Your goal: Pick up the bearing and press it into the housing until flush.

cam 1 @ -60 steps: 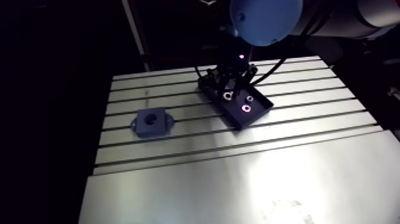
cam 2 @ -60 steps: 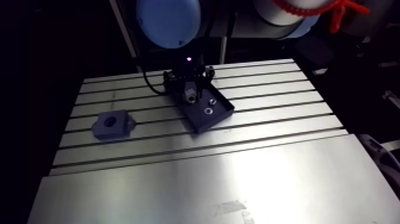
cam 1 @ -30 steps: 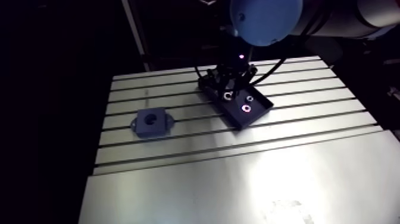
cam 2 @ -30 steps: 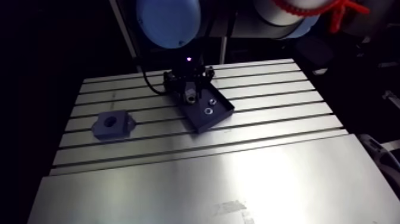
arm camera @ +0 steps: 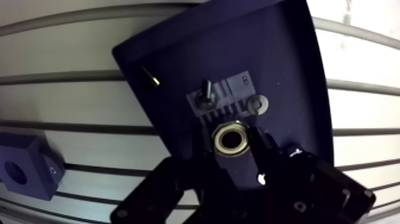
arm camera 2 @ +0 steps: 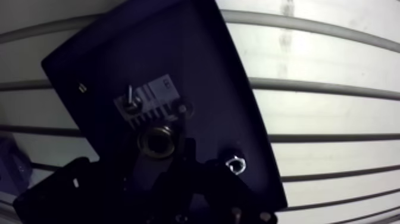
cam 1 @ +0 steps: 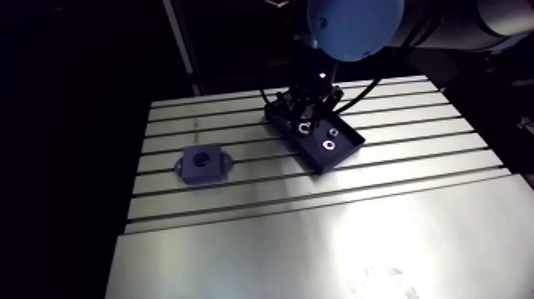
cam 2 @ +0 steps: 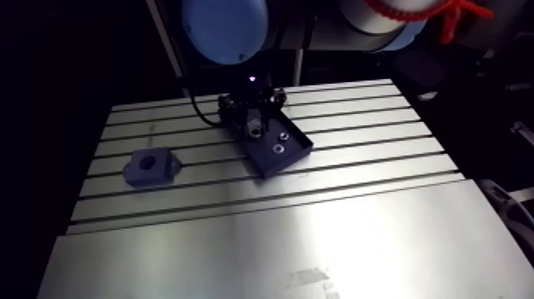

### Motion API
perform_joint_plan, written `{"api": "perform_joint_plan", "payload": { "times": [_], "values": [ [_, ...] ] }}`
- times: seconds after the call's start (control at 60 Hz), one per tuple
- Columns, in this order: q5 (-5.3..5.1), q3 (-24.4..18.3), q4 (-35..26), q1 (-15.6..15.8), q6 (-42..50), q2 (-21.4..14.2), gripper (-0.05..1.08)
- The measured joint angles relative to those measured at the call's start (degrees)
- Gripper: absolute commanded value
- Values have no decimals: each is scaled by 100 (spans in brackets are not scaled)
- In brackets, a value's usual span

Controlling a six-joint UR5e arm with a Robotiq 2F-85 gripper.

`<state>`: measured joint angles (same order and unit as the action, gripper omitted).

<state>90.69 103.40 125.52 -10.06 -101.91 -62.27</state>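
Okay, bearing [arm camera: 232, 138] sits right at the end effector [arm camera: 233, 146], can't tell if clamped. The housing [cam 1: 203, 163] lies at 8 o'clock, well apart.

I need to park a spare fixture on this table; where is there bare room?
The broad smooth plate nearer the camera than the slotted rows in the arm view is bare. So is the slotted strip between the housing and the tray. Crowded: the tray itself, with small parts and the gripper over it.
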Motion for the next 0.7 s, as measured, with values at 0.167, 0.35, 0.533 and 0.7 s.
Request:
{"api": "perform_joint_plan", "payload": {
  "times": [0.167, 0.35, 0.533, 0.7],
  "values": [
    [1, -16, -34, 6, 4, -84, 62],
    [15, -38, -145, 8, 7, -259, 62],
    [26, -75, -352, -5, 8, -445, 63],
    [28, -140, -568, -2, 8, -646, 63]
  ]
}}
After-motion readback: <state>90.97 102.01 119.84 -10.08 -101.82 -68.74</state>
